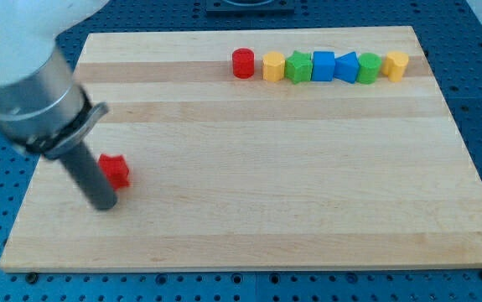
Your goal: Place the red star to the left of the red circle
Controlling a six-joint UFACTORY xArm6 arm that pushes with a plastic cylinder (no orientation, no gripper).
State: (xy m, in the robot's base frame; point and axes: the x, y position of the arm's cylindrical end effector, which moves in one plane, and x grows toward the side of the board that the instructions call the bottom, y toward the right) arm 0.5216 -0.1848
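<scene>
Wooden board [249, 184], red star [116, 170] touching my tip [105, 204], view's left

My arm enters from the view's top left corner, a broad pale housing that narrows into a grey metal collar. Below the collar a straight dark rod slants down toward the view's lower right (blurred along its length). My tip [105, 204] sits low on the tabletop [249, 168] at the view's left side, close to its lower left corner.
</scene>
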